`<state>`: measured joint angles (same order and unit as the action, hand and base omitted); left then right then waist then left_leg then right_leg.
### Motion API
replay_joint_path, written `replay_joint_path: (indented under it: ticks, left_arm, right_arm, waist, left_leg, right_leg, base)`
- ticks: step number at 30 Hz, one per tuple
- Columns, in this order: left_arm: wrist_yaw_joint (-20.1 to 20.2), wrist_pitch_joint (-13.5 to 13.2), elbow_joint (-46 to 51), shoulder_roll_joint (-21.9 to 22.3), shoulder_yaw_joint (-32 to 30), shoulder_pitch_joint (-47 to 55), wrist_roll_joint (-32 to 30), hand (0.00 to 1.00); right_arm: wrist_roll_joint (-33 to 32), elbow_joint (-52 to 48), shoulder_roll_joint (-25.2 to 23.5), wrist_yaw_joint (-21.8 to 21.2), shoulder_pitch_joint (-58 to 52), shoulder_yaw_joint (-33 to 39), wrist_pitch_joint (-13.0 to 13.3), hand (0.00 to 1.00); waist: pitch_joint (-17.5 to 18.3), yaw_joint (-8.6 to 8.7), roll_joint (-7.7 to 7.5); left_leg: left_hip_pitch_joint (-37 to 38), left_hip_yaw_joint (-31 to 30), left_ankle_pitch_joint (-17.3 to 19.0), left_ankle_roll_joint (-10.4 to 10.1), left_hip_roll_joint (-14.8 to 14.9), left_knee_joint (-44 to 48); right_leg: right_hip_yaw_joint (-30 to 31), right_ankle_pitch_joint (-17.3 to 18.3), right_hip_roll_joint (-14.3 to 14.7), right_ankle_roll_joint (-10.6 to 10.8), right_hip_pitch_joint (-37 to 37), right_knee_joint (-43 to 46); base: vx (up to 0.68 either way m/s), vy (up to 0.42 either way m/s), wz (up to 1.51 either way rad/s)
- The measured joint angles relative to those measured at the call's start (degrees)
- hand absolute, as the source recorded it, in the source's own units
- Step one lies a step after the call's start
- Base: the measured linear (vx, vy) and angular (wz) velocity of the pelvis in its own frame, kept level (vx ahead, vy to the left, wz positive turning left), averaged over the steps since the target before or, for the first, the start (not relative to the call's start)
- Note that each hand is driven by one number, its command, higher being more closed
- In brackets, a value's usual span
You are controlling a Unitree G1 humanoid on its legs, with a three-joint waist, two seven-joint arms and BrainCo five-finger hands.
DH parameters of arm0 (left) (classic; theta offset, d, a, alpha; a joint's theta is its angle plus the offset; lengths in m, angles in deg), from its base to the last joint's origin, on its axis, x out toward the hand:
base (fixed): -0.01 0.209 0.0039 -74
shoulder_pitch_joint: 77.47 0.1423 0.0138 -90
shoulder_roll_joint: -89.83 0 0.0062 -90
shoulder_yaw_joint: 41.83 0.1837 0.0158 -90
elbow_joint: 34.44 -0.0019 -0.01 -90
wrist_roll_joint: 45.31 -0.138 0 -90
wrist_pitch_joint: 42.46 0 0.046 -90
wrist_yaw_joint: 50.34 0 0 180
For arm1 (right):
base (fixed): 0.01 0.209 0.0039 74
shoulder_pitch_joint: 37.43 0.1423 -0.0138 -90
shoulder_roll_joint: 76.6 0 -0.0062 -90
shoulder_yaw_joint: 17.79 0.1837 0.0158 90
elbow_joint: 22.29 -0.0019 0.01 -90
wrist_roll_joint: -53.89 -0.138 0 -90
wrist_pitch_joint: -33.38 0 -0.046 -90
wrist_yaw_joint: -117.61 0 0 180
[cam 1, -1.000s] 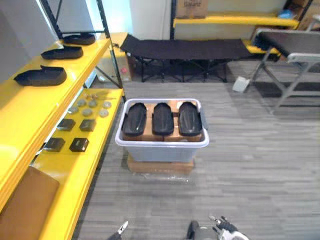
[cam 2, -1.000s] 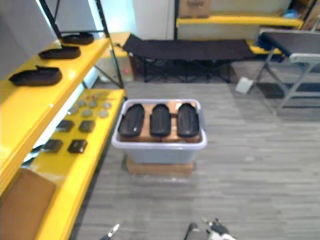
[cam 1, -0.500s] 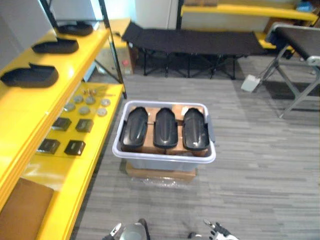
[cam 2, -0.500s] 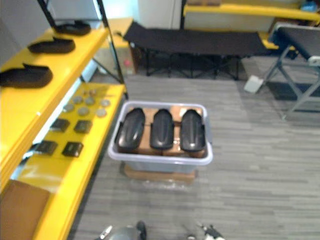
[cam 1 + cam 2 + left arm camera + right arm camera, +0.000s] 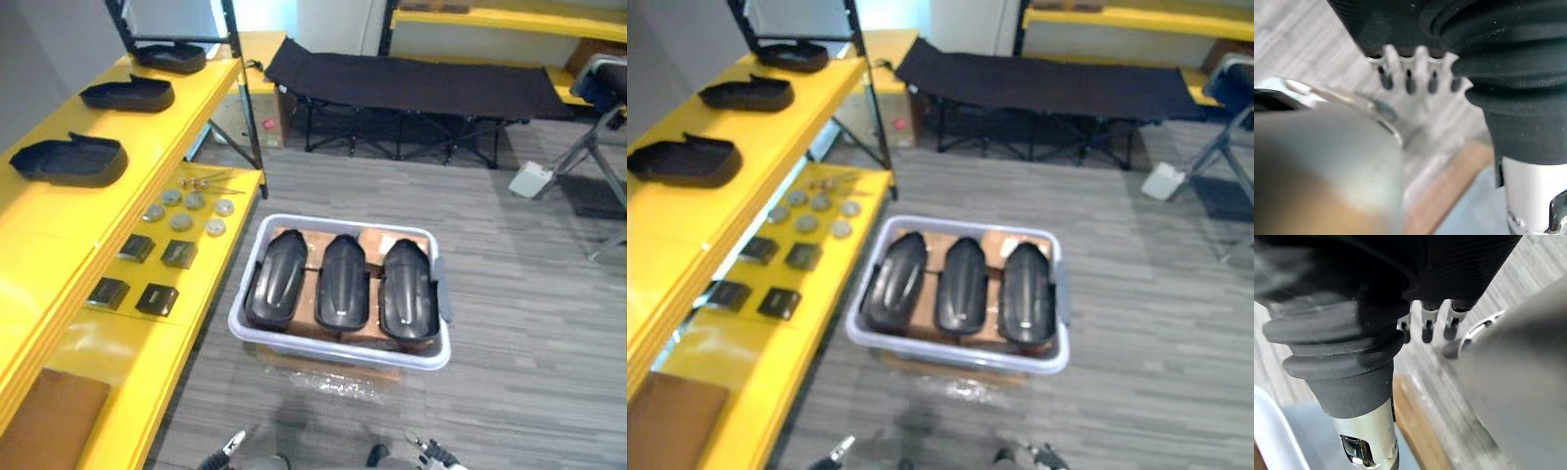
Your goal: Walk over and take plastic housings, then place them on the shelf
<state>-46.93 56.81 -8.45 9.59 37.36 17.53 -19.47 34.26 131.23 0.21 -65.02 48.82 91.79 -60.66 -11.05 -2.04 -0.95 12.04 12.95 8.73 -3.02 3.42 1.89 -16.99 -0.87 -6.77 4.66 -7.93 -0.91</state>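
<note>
Plastic housings (image 5: 343, 282): three lie side by side on brown cardboard in a pale grey plastic bin (image 5: 333, 349) on the floor, straight ahead and just beside the lower shelf board.
Left hand (image 5: 1410, 73): low at the robot's side, fingers hanging loose, holding nothing.
Right hand (image 5: 1427, 328): likewise slack and empty, near the floor.
Step in hand: judging from the low, empty hands and the bin ahead, this is the walk-up, with no reach begun.
Doing it well: stop square to the bin's near rim, close enough to reach down without leaning. Bring both hands over one shell, probably the left one (image 5: 277, 277), nearest the shelf. Grip it by its long sides and lift straight up, so that its neighbour is not dragged.
Look of the housings: glossy black, long and domed, rounded at the far end, their long axes pointing away from the robot. They look smooth and likely slippery.
Yellow metal shelf (image 5: 98, 211): to the robot's left; three shelved housings (image 5: 69, 162) sit spaced along its upper board, with bare yellow nearer the robot.
Small dark square parts (image 5: 157, 299): on the lower board, with round metal discs (image 5: 181, 222) beyond.
Black folding cot (image 5: 411, 83): far behind the bin.
</note>
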Motion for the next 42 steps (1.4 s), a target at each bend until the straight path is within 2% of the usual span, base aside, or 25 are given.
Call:
replay_joint_path:
  ticks: [4, 7, 14, 18, 21, 24, 29, 33, 36, 39, 42]
  left_arm:
    - [0.1, -0.8, -0.1, -0.3, -0.2, -0.1, 0.1, 0.0]
    - [0.1, -1.6, -0.1, -0.8, -0.2, -0.1, -0.4, 0.0]
    - [0.1, -3.5, -0.1, -1.5, 2.1, -0.6, -6.6, 0.0]
    - [0.1, -3.9, -0.1, -1.9, 3.6, -1.1, -7.2, 0.0]
    - [0.1, -4.0, -0.1, -2.4, 5.5, -2.3, -7.3, 0.0]
    - [-0.1, -3.7, 1.4, -2.1, 9.5, -3.9, -5.6, 0.0]
    - [-0.9, -2.6, 2.3, -1.7, 12.3, -4.9, -5.5, 0.0]
    - [-3.3, -1.8, 2.1, -1.8, 10.6, -4.3, -3.5, 0.0]
    - [-3.0, -2.2, 2.1, -1.4, 6.5, -3.9, -3.6, 0.0]
    - [-2.1, -3.9, 2.1, -0.3, 3.0, -3.9, -6.2, 0.0]
    - [-2.0, -4.6, 2.0, 0.0, 3.0, -3.6, -7.5, 0.0]
  right_arm:
    - [0.2, 0.0, 0.1, 0.0, -0.6, 0.2, -0.8, 0.0]
    - [0.2, 0.1, -0.2, -0.2, -0.9, 0.6, -0.9, 0.0]
    - [-2.2, 0.0, -0.2, -0.2, -3.2, 0.6, -0.7, 0.0]
    - [-2.2, -0.1, -0.2, -0.1, -4.1, 0.6, 1.3, 0.0]
    - [-0.9, -0.1, -0.3, -0.5, -5.9, 0.6, 2.0, 0.0]
    - [1.2, -0.1, -0.3, -1.5, -5.9, 0.5, 3.9, 0.0]
    - [1.0, -0.1, -0.2, -2.2, -5.0, -1.4, 4.4, 0.0]
    - [0.2, -0.2, 0.8, -2.3, -3.4, -4.1, 4.2, 0.0]
    - [-2.5, -0.2, 0.7, -2.0, -1.8, -4.1, 4.0, 0.0]
    - [-4.4, -0.2, 1.3, -2.0, -0.8, -3.8, 3.9, 0.0]
    - [-4.3, -0.2, 2.4, -1.3, -0.7, -3.2, 3.9, 0.0]
  waist:
    - [0.1, 0.17, -0.39]
    - [-0.3, 0.14, -1.3]
    - [-0.4, 0.82, -1.4]
    - [-0.6, 1.23, -1.26]
    - [-0.7, 1.53, -1.18]
    - [-0.7, 2.13, -1.28]
    - [-0.5, 2.25, -1.6]
    - [-0.7, 0.99, -1.72]
    - [-1.5, 1.08, -1.57]
    - [-1.8, 1.02, -0.8]
    - [-1.3, 2.26, 0.26]
  left_leg:
    - [-0.1, 0.1, 0.0, 0.0, -0.5, 0.0]
    - [0.0, 0.1, 0.0, 0.0, -1.4, 0.0]
    - [-1.1, 1.1, 0.6, 0.9, -2.0, 0.0]
    - [-0.7, 5.2, 1.1, 0.5, -1.3, 0.0]
    - [0.0, 6.0, 1.3, 0.5, -1.3, -0.1]
    - [-0.2, 4.8, 1.7, 1.1, -2.0, -0.1]
    - [-1.9, 1.5, 1.7, 1.2, -2.6, 0.5]
    - [-2.9, 1.0, 1.7, 1.2, -2.3, 2.4]
    - [-3.3, -0.9, 1.8, 1.2, -2.0, 4.9]
    - [-5.1, -0.3, 4.3, 0.8, -0.2, 9.7]
    - [-4.5, 0.3, 4.5, 0.6, 0.1, 8.9]
  right_leg:
    - [0.1, -0.9, -0.4, 0.7, -0.6, -1.8]
    - [0.0, -1.5, -1.2, 1.4, -1.2, -2.8]
    - [0.7, -2.2, -1.4, 1.9, 0.0, -3.6]
    - [5.2, -3.5, -0.2, 1.3, 2.1, -3.7]
    - [6.2, -3.7, 0.0, 1.2, 2.1, -3.7]
    - [5.8, -3.9, -0.5, 1.6, 2.0, -3.7]
    - [3.0, -4.1, -1.6, 1.8, 2.0, -3.7]
    - [2.7, -4.1, -1.5, 1.8, 1.6, -3.7]
    - [0.9, -4.0, -1.4, 1.6, -0.1, -3.7]
    - [0.5, -3.6, -0.9, 1.2, -0.2, -3.7]
    - [1.4, -3.5, -0.7, 1.1, 0.4, -2.9]
  base:
    - [0.02, 0.003, -0.04]
    - [-0.02, 0.019, 0.02]
    - [-0.06, 0.0, -0.06]
    - [-0.06, -0.029, -0.54]
    - [-0.06, -0.036, -0.26]
    - [-0.08, -0.019, 0.09]
    - [-0.06, -0.009, 0.26]
    - [-0.03, -0.037, 0.1]
    - [-0.04, -0.058, 0.29]
    - [-0.09, -0.044, -0.01]
    - [-0.08, -0.02, -0.16]
